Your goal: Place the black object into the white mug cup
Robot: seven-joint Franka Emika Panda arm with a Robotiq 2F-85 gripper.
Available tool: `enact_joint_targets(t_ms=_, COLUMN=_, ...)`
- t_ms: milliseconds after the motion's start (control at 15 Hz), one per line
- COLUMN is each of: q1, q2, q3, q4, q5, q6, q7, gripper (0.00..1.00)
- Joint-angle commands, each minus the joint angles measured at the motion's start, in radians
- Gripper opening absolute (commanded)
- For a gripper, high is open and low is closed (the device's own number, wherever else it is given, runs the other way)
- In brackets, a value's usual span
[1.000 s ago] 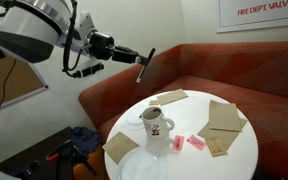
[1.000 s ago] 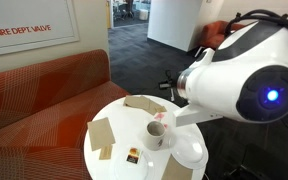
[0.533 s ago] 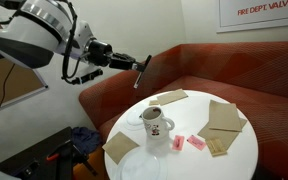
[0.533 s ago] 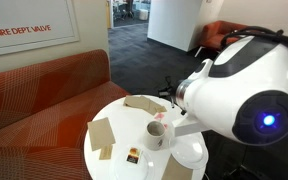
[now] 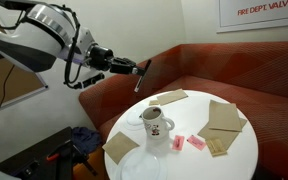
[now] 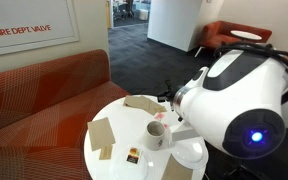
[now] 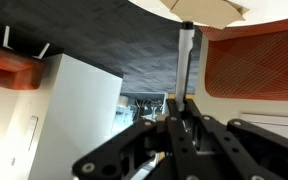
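The white mug cup (image 5: 156,124) stands upright on the round white table (image 5: 239,160), left of its middle, with a red-and-dark picture on its side. It also shows in an exterior view (image 6: 158,134). My gripper (image 5: 136,68) is above the red sofa, up and to the left of the mug and off the table. It is shut on the black object (image 5: 142,77), a slim stick that hangs down from the jaws. In the wrist view the black object (image 7: 186,60) sticks out from between the shut fingers (image 7: 180,105).
Brown paper napkins (image 5: 224,118) lie around the table, with pink packets (image 5: 194,143) beside the mug. A clear plate (image 5: 144,165) sits at the front edge. The red sofa (image 5: 214,70) curves behind the table. The robot's white body (image 6: 239,110) fills the right of an exterior view.
My gripper has dropped slightly with the black object still in it, and the stick hangs at about the same slant as before. The robot's body has shifted further into view. The mug has not moved.
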Motion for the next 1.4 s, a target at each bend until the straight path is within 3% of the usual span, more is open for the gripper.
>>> enact_joint_targets(t_ms=0, q1=-0.028, q2=-0.009, q3=0.018, q4=-0.003, q5=0.0, q6=-0.022, q7=0.02, gripper=0.03)
enact_joint_targets(t_ms=800, q1=-0.028, q2=0.057, q3=0.048, q4=-0.003, q5=-0.038, q6=-0.051, q7=0.225, gripper=0.03)
enact_joint_targets(t_ms=1333, q1=-0.009, q2=0.161, q3=0.121, q4=0.014, q5=-0.07, q6=-0.218, q7=0.349, gripper=0.03)
